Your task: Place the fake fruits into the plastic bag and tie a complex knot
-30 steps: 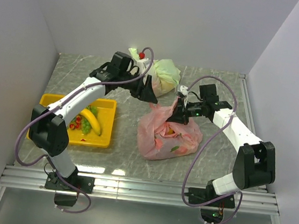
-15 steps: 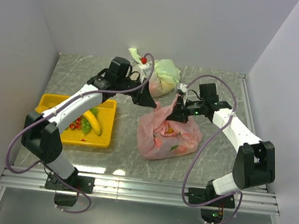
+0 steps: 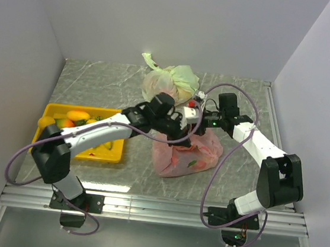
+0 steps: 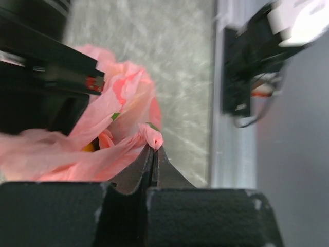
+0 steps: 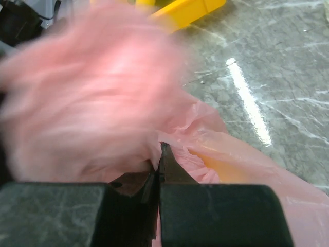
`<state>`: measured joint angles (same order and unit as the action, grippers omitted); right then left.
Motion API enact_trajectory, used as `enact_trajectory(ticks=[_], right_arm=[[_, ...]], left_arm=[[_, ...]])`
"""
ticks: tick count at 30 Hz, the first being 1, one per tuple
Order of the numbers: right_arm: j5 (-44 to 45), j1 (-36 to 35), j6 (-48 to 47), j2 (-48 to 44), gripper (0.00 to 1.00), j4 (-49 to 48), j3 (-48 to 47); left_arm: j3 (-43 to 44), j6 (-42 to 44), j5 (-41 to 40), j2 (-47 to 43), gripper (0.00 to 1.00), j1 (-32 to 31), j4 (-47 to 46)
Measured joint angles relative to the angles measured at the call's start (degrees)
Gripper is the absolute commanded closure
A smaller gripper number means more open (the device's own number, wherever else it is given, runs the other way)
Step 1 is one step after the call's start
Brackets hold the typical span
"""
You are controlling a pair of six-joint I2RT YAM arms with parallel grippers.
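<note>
The pink plastic bag (image 3: 192, 157) lies at mid-table, with fake fruits showing dimly through it. My left gripper (image 3: 181, 138) reaches across from the left and is shut on a fold of the bag's plastic (image 4: 152, 137). My right gripper (image 3: 197, 121) stands at the bag's far top edge, shut on another bunch of pink plastic (image 5: 169, 146). More fake fruits lie in the yellow tray (image 3: 118, 115): orange-yellow round fruits (image 3: 78, 115), a banana (image 3: 109, 145) and strawberries (image 3: 93, 149), partly hidden under my left arm. The right wrist view is blurred on its left.
A pale green-and-white knotted bag (image 3: 171, 82) sits at the back middle, just behind both grippers. The metal rail (image 3: 155, 206) runs along the near table edge. White walls close in the table on three sides.
My left arm has swung from the back by the green-and-white bag down to the pink bag, and its jaws have shut on the plastic. The right gripper has stayed holding the bag.
</note>
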<state>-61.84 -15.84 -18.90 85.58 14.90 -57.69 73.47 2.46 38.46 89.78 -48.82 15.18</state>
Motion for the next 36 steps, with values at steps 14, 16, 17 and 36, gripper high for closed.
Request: enact_trajectory(ticks=[14, 16, 17, 36], right_arm=[[4.3, 3.5, -2.7, -0.4, 0.49, 4.2, 1.3], [4.1, 6.1, -5.2, -0.4, 0.38, 8.0, -0.3], [3.6, 7.7, -6.5, -0.3, 0.37, 10.3, -1.6], [1.0, 20.0, -17.0, 18.3, 0.46, 38.6, -9.3]], left_arm=[[-3.5, 5.7, -17.3, 12.6, 1.00, -3.1, -4.9], [-3.5, 5.8, -17.4, 12.6, 1.00, -3.6, -5.5], [-3.5, 5.7, -17.4, 12.6, 1.00, -3.6, -5.6], [0.2, -4.3, -20.8, 16.5, 1.00, -1.4, -5.8]])
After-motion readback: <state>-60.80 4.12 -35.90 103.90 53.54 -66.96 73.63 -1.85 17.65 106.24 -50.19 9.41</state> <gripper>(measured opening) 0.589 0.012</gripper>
